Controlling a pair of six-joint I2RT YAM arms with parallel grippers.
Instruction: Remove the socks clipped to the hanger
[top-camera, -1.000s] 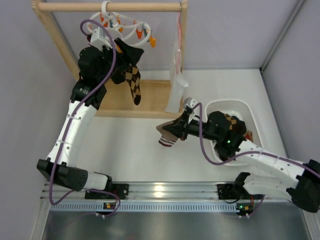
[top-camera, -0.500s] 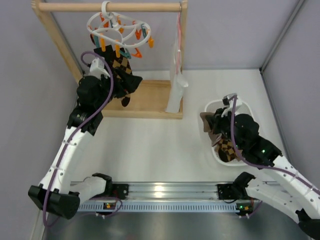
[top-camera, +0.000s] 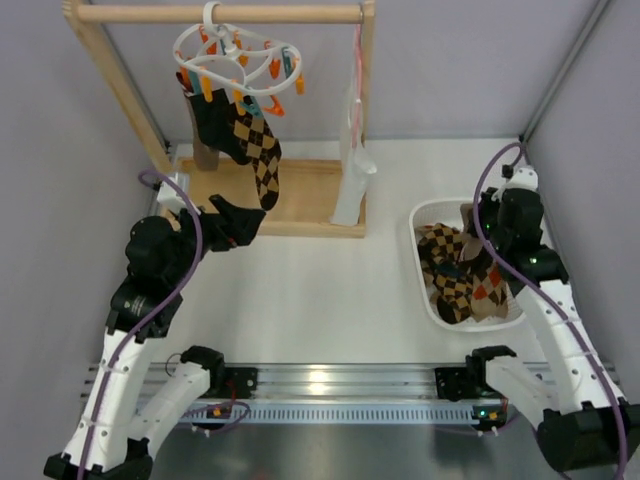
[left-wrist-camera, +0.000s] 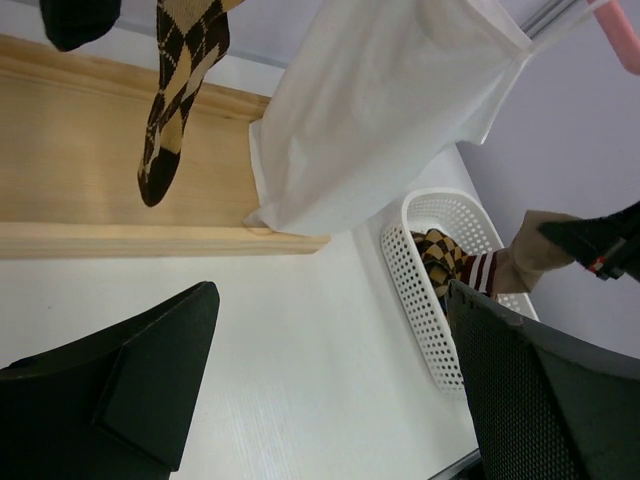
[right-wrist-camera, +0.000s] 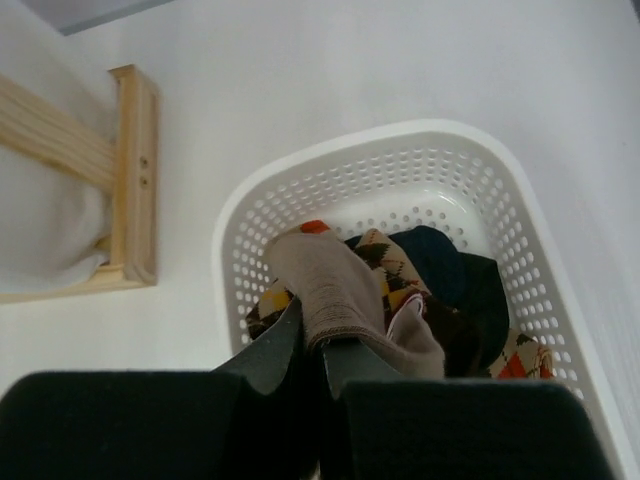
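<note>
A white table (top-camera: 320, 290) stands between grey walls, with a wooden rail (top-camera: 220, 14) across the back left. The hanger (top-camera: 238, 52) hooks over that rail, its orange and teal clips around the ring. Three socks hang clipped to it: a tan sock, a black sock (top-camera: 212, 125) and, just beside it on the right, a checked sock (top-camera: 258, 148) that reaches lower, its toe above the frame's wooden base (top-camera: 300, 195). A white cloth (top-camera: 352, 180) with a pink strap hangs at the rail's right end.

The left gripper (left-wrist-camera: 330, 300) sits in front of the wooden base and below the hanging socks, jaws spread wide with nothing between them. Its wrist view looks up at the checked sock and across to the basket.

The white basket (top-camera: 425, 290) lies on the right of the table and holds a heap of socks (top-camera: 450, 275), checked, dark and tan.

The right gripper (right-wrist-camera: 312, 340) is above the basket, fingers (right-wrist-camera: 268, 352) pressed together and pinching a brown sock (right-wrist-camera: 330, 285). That sock droops over the heap inside the basket; whether it touches the heap cannot be told.
</note>
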